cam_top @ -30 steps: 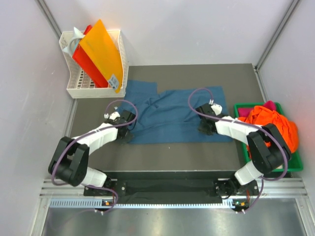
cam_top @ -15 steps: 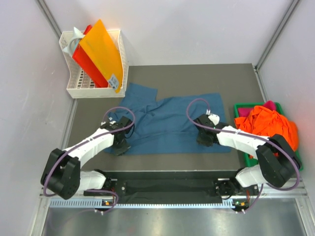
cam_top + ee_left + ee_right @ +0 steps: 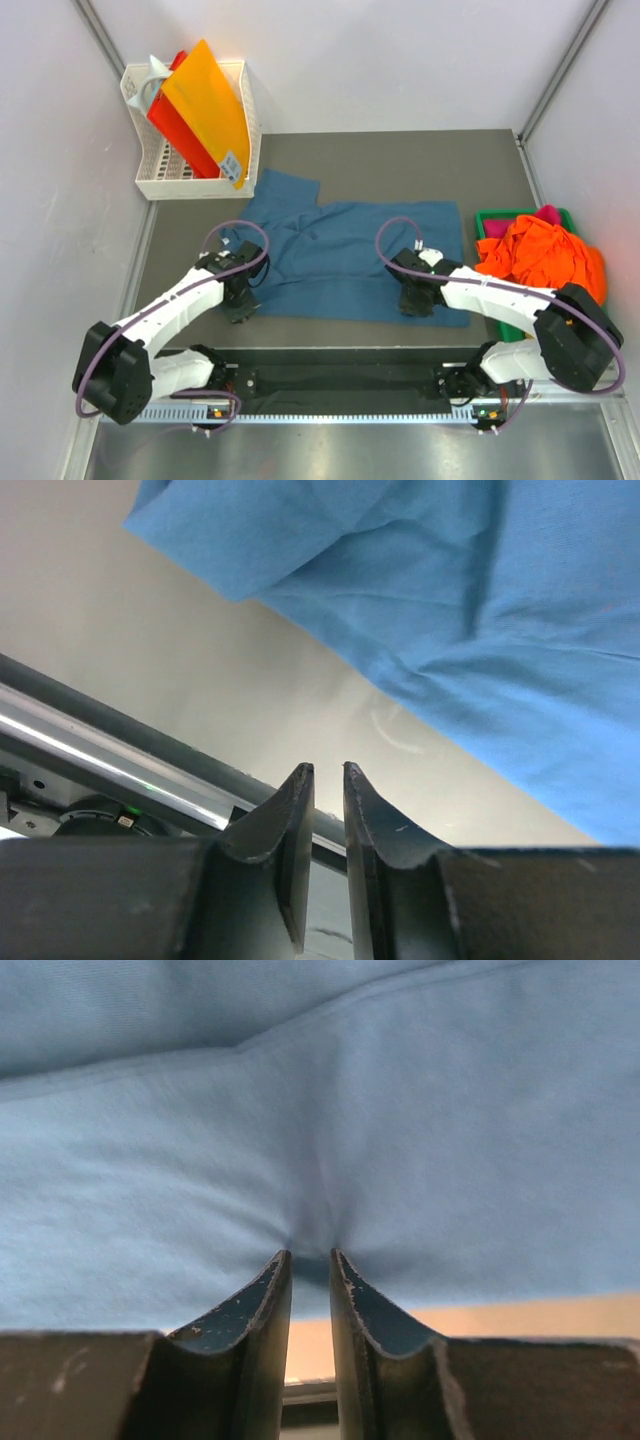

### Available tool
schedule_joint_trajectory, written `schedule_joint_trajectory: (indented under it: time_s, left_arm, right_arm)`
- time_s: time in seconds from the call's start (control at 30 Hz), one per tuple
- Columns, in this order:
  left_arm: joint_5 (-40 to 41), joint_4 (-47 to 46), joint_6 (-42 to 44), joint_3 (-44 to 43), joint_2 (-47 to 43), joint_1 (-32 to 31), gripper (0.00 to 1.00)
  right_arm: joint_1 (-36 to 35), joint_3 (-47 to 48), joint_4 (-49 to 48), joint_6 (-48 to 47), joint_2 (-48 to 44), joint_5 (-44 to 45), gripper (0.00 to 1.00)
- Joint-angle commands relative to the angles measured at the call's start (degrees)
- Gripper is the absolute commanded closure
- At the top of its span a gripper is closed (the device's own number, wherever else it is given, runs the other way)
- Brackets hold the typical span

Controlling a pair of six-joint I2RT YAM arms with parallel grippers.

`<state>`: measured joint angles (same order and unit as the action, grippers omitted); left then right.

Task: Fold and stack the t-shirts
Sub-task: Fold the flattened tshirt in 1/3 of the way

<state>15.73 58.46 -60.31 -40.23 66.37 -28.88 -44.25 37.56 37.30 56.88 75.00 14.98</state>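
Bench (image 3: 400, 160) of grey board carries one teal-blue t-shirt (image 3: 340, 255), spread nearly flat with a few creases and one sleeve turned up at its far left corner. It lies between the two sets of fingers and stretches away beyond both.

Far beyond the left fingers (image 3: 295, 815) stands one white basket (image 3: 160, 185) with one orange-yellow folder (image 3: 205, 100) and one red folder (image 3: 172, 130) leaning in it. Out past the right fingers (image 3: 262, 1305), off the bench's edge, sits one green tray (image 3: 500, 212). It holds one bunched orange t-shirt (image 3: 545, 250) and one magenta-pink t-shirt (image 3: 548, 213) showing at the tray's far rim.

The right fingers are pressed down on the teal-blue t-shirt close to its near hem, and the cloth puckers into the narrow slit at their tips. The left fingers are drawn almost together with nothing in the slit. The shirt's near left edge lies just ahead of them, not touching, with bare bench in between.
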Motion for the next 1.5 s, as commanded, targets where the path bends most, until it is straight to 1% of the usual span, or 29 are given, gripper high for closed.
schedule_joint_trajectory:
  time_s: [0.0, 0.03, 0.07, 0.1, 0.13, 0.17, 0.2, 0.27, 0.37, 0.43, 0.53, 0.6, 0.67, 0.8, 0.83, 0.9, 0.93, 1.03, 1.07, 1.13, 1.17, 1.23, 1.3, 1.37, 1.47]
  left_arm:
    - [2.5, 1.4, 2.1, -6.8, -1.9, -0.4, 0.75]
    - [3.0, -0.1, 3.2, -10.0, -2.4, -0.3, 0.73]
    - [3.6, -1.6, 4.5, -11.4, -3.0, -0.4, 0.71]
    - [4.9, -3.3, 7.8, -12.6, -3.2, -0.4, 0.69]
    - [6.1, -5.3, 9.4, -14.2, -3.3, -0.3, 0.66]
    - [7.5, -8.8, 10.6, -14.9, -2.7, -0.3, 0.62]
    - [10.3, -10.4, 12.0, -15.3, -2.2, -0.3, 0.6]
    - [11.3, -14.5, 13.5, -15.8, 0.5, -0.3, 0.59]
    - [12.1, -15.9, 12.9, -16.0, 5.8, -0.2, 0.59]
    - [12.9, -16.6, 11.5, -16.0, 9.9, -0.3, 0.59]
    - [13.5, -15.3, 10.8, -16.9, 13.2, 0.0, 0.62]
    - [11.4, -13.7, 10.7, -17.1, 12.8, 0.0, 0.64]
    - [9.5, -13.6, 10.2, -16.0, 10.8, -0.3, 0.65]
    - [7.4, -15.7, 9.4, -9.4, 6.5, -0.3, 0.67]
    - [7.2, -17.7, 9.3, -8.2, 5.6, -0.3, 0.67]
    - [6.8, -18.6, 9.3, -6.6, 6.2, -0.3, 0.67]
    - [6.8, -18.9, 9.5, -6.5, 8.2, -0.3, 0.67]
    - [6.6, -17.4, 8.9, -8.6, 13.6, -0.3, 0.71]
    - [6.7, -16.7, 8.8, -9.1, 14.0, -0.4, 0.72]
    - [7.8, -16.5, 8.5, -9.3, 12.3, -0.4, 0.7]
    - [8.6, -16.5, 8.2, -9.3, 11.2, -0.4, 0.66]
    - [11.8, -16.4, 8.1, -8.9, 8.4, -0.4, 0.62]
    - [14.5, -16.1, 7.8, -8.5, 7.6, -0.4, 0.57]
    - [16.4, -15.1, 6.9, -8.9, 8.0, -0.3, 0.55]
    - [16.0, -14.4, 5.5, -8.3, 9.5, -0.3, 0.54]
  right_arm:
    - [-0.9, 8.9, 6.0, -2.6, -1.2, 4.4, 0.74]
    - [-0.9, 11.0, 6.1, -3.8, -0.5, 6.1, 0.72]
    - [-1.0, 14.8, 4.9, -6.8, 0.0, 6.8, 0.69]
    - [-0.8, 16.5, 4.4, -8.4, 0.7, 7.9, 0.62]
    - [-0.7, 20.1, 3.5, -9.7, 2.5, 10.1, 0.59]
    - [-0.6, 21.7, 2.8, -13.4, 3.5, 10.9, 0.56]
    - [-0.6, 23.2, 2.2, -15.0, 4.6, 11.6, 0.52]
    - [-0.6, 27.1, 0.7, -19.2, 7.8, 12.9, 0.51]
    - [-0.5, 29.3, -1.5, -22.9, 10.5, 12.9, 0.51]
    - [-0.4, 29.2, -3.2, -24.0, 11.8, 12.9, 0.52]
    - [-0.1, 28.5, -3.3, -24.4, 13.2, 12.7, 0.53]
    - [0.0, 27.2, -3.3, -23.7, 12.2, 12.1, 0.55]
    - [0.0, 23.2, -4.4, -21.9, 10.3, 11.6, 0.56]
    - [-0.1, 16.5, -6.6, -18.8, 6.9, 10.0, 0.59]
    - [-0.1, 14.7, -7.2, -17.5, 6.9, 9.8, 0.59]
    - [-0.1, 13.4, -7.9, -16.3, 7.7, 9.6, 0.6]
    - [0.0, 12.6, -8.6, -15.2, 8.0, 9.5, 0.6]
    - [-0.1, 11.8, -9.6, -13.8, 9.5, 8.9, 0.63]
    - [-0.3, 11.7, -9.8, -13.6, 9.5, 8.9, 0.63]
    - [-0.7, 11.3, -10.2, -13.2, 8.6, 8.9, 0.63]
    - [-0.9, 11.2, -10.3, -13.2, 8.1, 9.0, 0.63]
    - [-1.4, 11.2, -10.8, -13.5, 7.0, 9.0, 0.63]
    - [-1.6, 11.7, -10.7, -13.8, 6.6, 9.2, 0.62]
    - [-1.7, 12.1, -10.7, -14.5, 7.0, 9.4, 0.62]
    - [-1.9, 12.7, -10.7, -15.3, 7.3, 9.6, 0.62]
